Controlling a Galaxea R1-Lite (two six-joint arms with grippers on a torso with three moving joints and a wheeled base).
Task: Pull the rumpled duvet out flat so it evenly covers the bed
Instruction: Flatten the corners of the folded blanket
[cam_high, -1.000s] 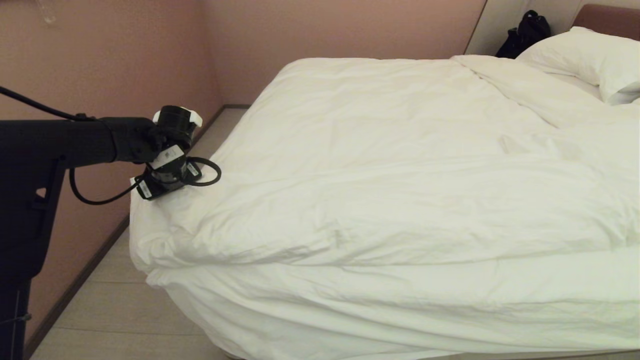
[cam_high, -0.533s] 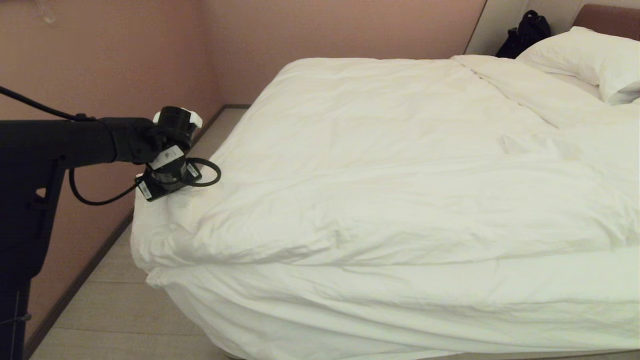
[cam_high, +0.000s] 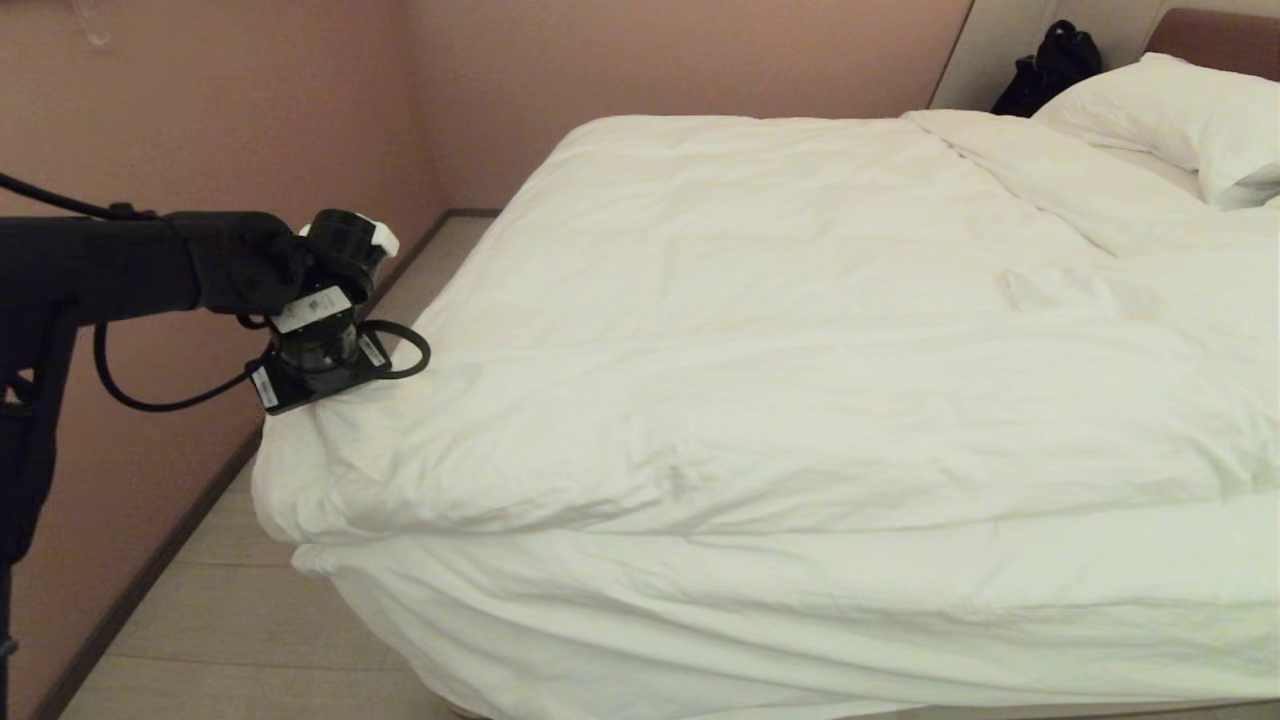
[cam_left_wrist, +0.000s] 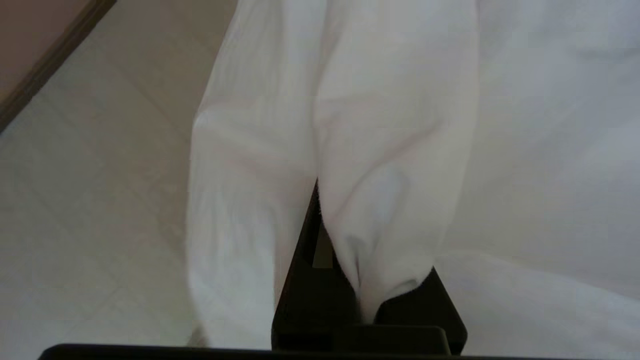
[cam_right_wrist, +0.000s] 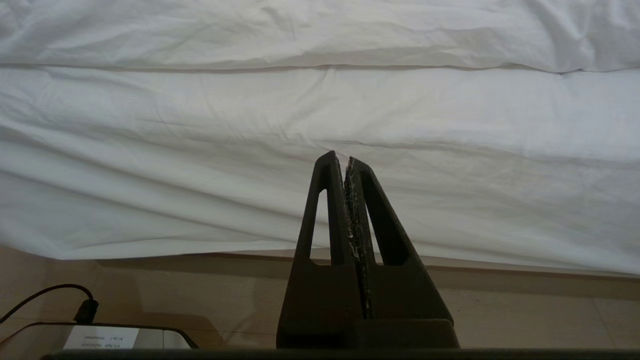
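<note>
The white puffy duvet (cam_high: 760, 330) lies creased over the bed (cam_high: 800, 640), its near-left corner bunched at the bed's left edge. My left gripper (cam_high: 300, 395) points down into that corner, its fingertips buried in the cloth. In the left wrist view a pinched fold of the duvet (cam_left_wrist: 390, 150) runs up between the dark fingers (cam_left_wrist: 310, 260) of the left gripper (cam_left_wrist: 350, 225), which is shut on it. My right gripper (cam_right_wrist: 346, 159) hangs low beside the bed's near side, shut and empty, in front of the sheet (cam_right_wrist: 250, 150).
A plump pillow (cam_high: 1180, 120) and a brownish headboard (cam_high: 1220, 35) are at the far right, with a black bag (cam_high: 1050, 65) behind them. A pink wall (cam_high: 200, 120) and a narrow strip of floor (cam_high: 240, 620) run along the bed's left side. A cabled device (cam_right_wrist: 100, 337) lies on the floor.
My left gripper has closed on the duvet corner and shifted a little leftward, away from the bed. The corner has come with it. The right arm has not moved.
</note>
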